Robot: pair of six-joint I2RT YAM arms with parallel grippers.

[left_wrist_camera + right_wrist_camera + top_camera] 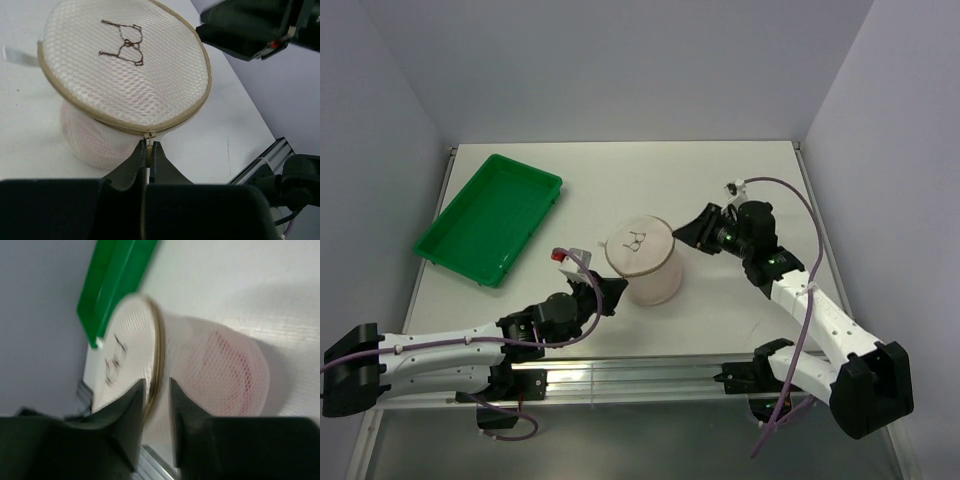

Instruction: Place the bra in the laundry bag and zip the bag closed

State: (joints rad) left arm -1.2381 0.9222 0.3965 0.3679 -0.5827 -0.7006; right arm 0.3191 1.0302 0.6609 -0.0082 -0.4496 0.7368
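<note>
The laundry bag (642, 258) stands as a short white mesh drum in the middle of the table, its lid with the dark bra outline facing up. The pale pink bra (231, 369) shows through the mesh inside it. My left gripper (148, 150) is shut on the small zipper pull at the near edge of the tan rim (192, 107). In the top view it (610, 292) sits at the bag's near left. My right gripper (156, 390) is open by a narrow gap, its fingers either side of the bag's rim. In the top view it (688, 234) is at the bag's right side.
A green plastic tray (490, 215) lies at the back left of the table and shows in the right wrist view (115, 280). The metal rail (650, 375) runs along the table's near edge. Grey walls enclose the table on three sides.
</note>
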